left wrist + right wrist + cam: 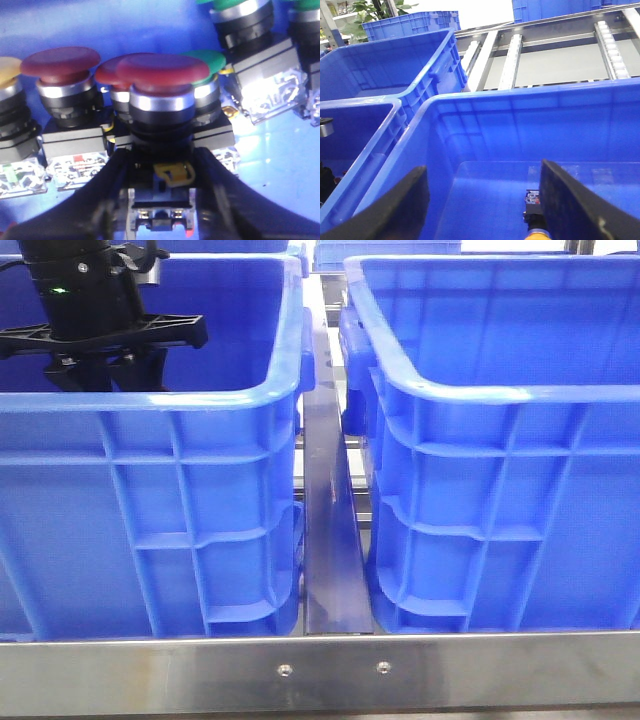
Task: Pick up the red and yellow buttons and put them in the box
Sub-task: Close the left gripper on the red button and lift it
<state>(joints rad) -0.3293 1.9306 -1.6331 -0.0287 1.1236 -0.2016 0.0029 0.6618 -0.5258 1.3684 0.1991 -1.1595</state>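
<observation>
Nearest the lens, black fingers [112, 205] of left pincer [162, 200], clenched on the lower block of a red button [162, 70]. Cap upright just past the fingertips, centred between them.

Packed tight all round:
- two more red caps [60, 62] on one flank, touching it or nearly so
- a green cap [212, 60] tucked behind on the other flank
- a yellow cap [6, 70] at the end of the row

Likely trouble on the lift: catching a neighbour's wide cap against the held one, dragging it up or tipping the row. A low hold too, on the block rather than the collar, so probably top-heavy. Could pivot or slip out if swung fast.

Further off, from the front, left arm [90, 310] down inside left crate [200, 530], near its far left corner. Tall rim to clear, then the rail [330, 530] between the crates; a knock on either could jar the button loose.

Over right crate [520, 110], right pincer [485, 210] released, jaws wide, holding nothing. On the crate floor just below, beside one fingertip, a yellow button [538, 233], partly hidden and seemingly already boxed. Risks there: dropping the red one onto it, or both arms meeting over the same crate.
</observation>
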